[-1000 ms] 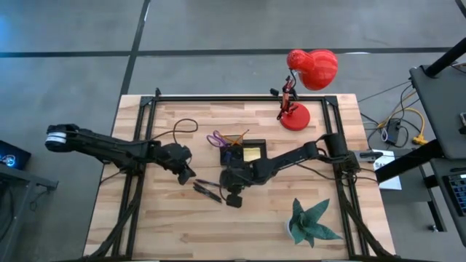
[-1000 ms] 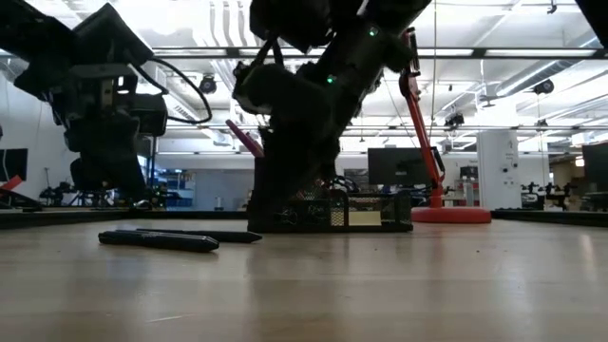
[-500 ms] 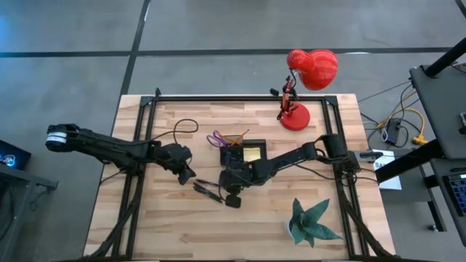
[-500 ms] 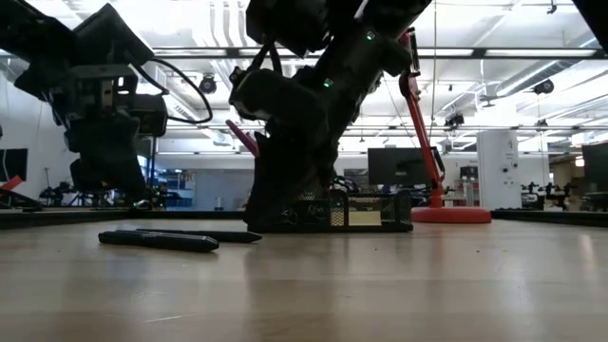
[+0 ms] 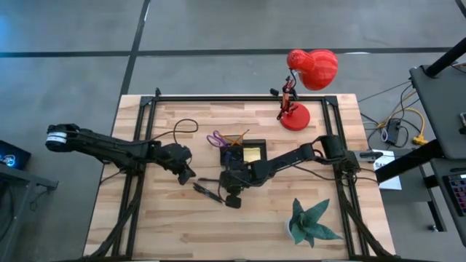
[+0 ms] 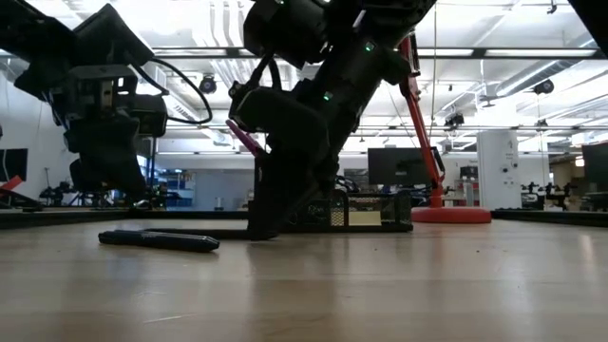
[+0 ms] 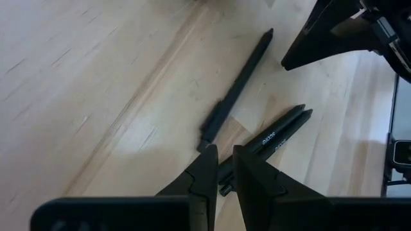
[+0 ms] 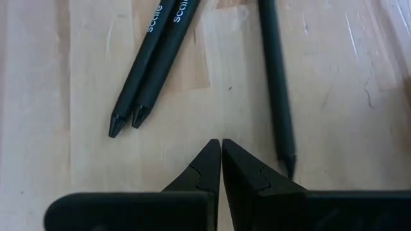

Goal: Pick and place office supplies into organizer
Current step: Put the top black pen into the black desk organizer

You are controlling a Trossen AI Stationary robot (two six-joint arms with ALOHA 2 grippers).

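Pens (image 8: pixel 151 61) lie on the table just ahead of my right gripper (image 8: pixel 221 149), pressed together and empty; my left gripper (image 7: pixel 223 160), nearly closed, hovers beside them, organizer (image 5: pixel 244 153) nearby.

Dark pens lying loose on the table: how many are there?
3. Two pens lie side by side, touching, and a single pen lies apart beside them, all on the bare wood just ahead of the shut right gripper. More may be hidden under the arms.
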